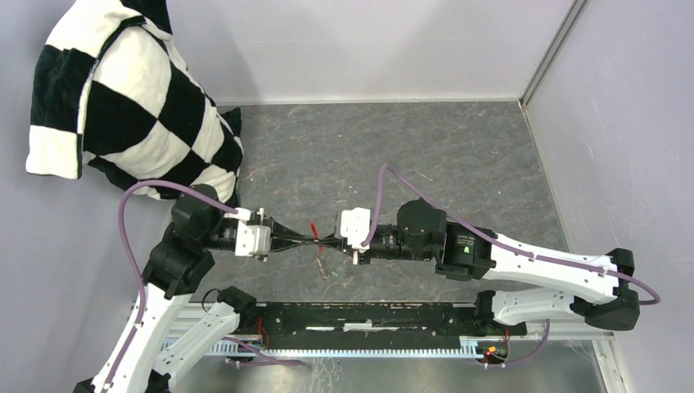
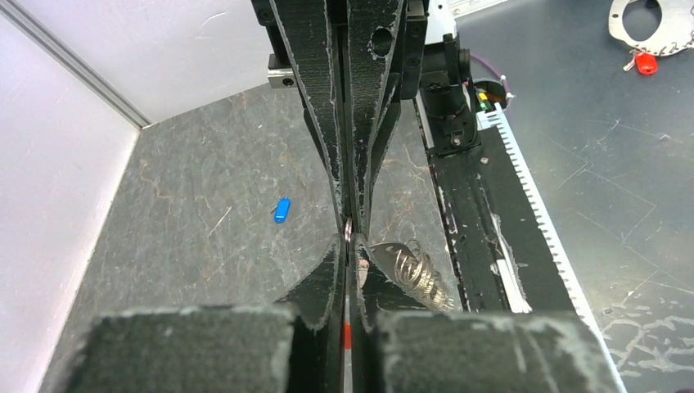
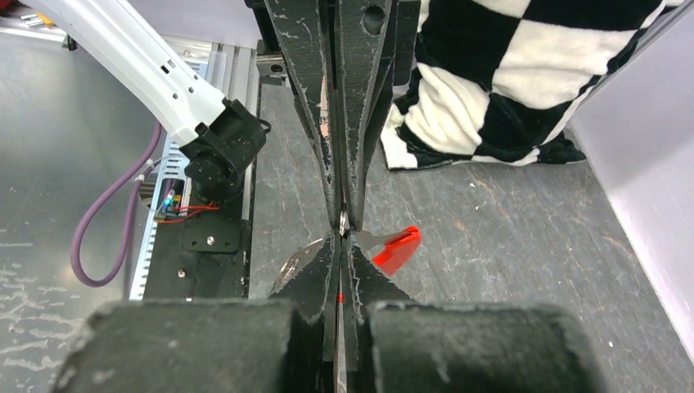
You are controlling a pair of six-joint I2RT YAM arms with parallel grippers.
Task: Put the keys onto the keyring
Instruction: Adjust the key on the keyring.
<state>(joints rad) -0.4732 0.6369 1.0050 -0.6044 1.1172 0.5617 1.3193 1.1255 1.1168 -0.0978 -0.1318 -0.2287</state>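
At the middle of the table (image 1: 458, 155), the left gripper (image 2: 348, 246) is clamped tight on the keyring (image 2: 349, 230), with the silver coil (image 2: 413, 268) at four o'clock. The blue key (image 2: 281, 210) lies loose at ten o'clock. Opposite, the right gripper (image 3: 341, 241) pinches the same ring, with the red tag (image 3: 397, 248) at three o'clock.

Dark grey stone-patterned counter (image 1: 458, 155), pale lilac-grey walls (image 1: 344, 41), aluminium corner post (image 1: 552, 49), black-and-white checkered cushion (image 1: 123, 98) in far left corner, even light
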